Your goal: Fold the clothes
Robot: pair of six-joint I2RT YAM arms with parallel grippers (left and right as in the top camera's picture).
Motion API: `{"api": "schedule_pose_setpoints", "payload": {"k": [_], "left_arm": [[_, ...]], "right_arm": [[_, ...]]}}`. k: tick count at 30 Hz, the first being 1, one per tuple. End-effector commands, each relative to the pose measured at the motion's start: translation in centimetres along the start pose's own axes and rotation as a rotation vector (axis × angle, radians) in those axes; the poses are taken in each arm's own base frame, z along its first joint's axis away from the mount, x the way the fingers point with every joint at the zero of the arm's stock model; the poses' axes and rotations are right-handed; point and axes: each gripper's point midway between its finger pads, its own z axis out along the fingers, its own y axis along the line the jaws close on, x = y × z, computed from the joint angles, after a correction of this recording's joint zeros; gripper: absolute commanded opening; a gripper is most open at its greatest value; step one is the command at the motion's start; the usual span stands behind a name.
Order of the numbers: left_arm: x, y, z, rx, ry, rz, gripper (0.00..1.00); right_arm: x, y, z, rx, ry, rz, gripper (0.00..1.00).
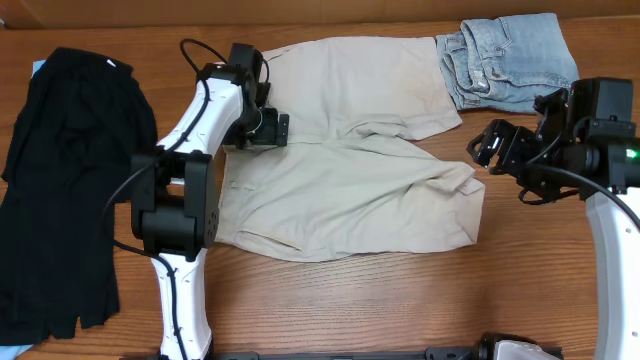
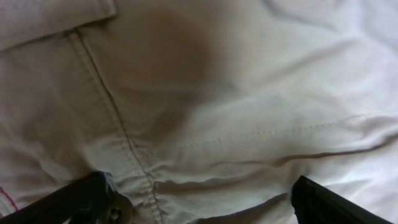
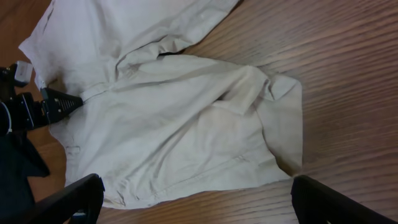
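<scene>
Wood-grain desk [image 1: 400,300] carries everything. On it is the black garment [image 1: 60,180], heaped well out beyond the arm of the left tool [image 1: 272,128], at the desk's edge. Next come the shorts [image 1: 370,170] — pale beige, spread flat but creased. They lie between the two tools, waist end at the left tool and leg hems toward the right tool [image 1: 492,145]. One hem corner is turned over on the side nearest the right tool. A light-blue denim piece [image 1: 510,60] sits bunched on the far side of the right tool, touching the farther shorts leg. The left tool is down on the shorts over a stitched seam, its fingers [image 2: 87,196] spread wide with cloth lying loose between them — released, nothing pinched. The right tool hangs over bare wood just beside the hems, likewise released, holding nothing.
</scene>
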Motion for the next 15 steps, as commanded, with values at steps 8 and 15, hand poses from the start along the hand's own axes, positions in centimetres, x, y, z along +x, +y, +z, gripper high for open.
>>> {"api": "schedule_pose_setpoints", "payload": {"k": [8, 15], "left_arm": [[0.9, 7.9, 1.7, -0.147, 0.063, 0.016, 1.00], [-0.7, 7.3, -2.3, -0.147, 0.047, 0.030, 1.00]], "right_arm": [[-0.2, -1.1, 4.0, 0.029, 0.112, 0.030, 1.00], [-0.5, -1.1, 4.4, 0.029, 0.110, 0.029, 1.00]]}}
